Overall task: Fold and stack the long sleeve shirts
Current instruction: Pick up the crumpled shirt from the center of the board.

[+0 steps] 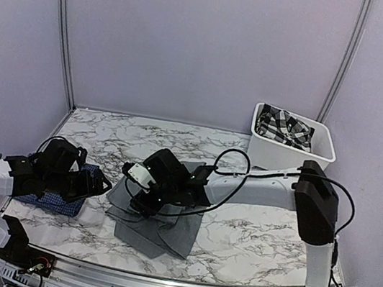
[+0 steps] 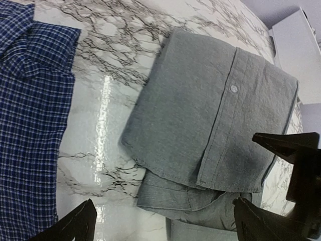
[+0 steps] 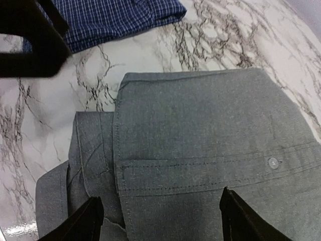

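Near the front middle of the marble table (image 1: 250, 233), the grey shirt (image 1: 163, 230) lies folded into a rough rectangle, its button strip facing up and a loose layer poking out from under one edge. The right gripper (image 1: 146, 198) hangs just above it, fingers spread wide with only cloth below and nothing between them. At the left edge, the blue checked shirt (image 1: 58, 200) lies flat, well apart from the grey one, with the left gripper (image 1: 94, 185) poised over its inner side, fingers fully spread and empty. A white bin (image 1: 320, 157) at the far right corner holds a dark plaid cloth.

The fold on the grey shirt still looks loose and uneven, so tidying and stacking appear to be the work in hand. Done well, that means tucking the stray lower layer square first, then pinching every layer together at one edge so the bundle lifts as a single piece. A low carry toward the blue shirt, set down edge to edge, should keep the fold from springing apart.
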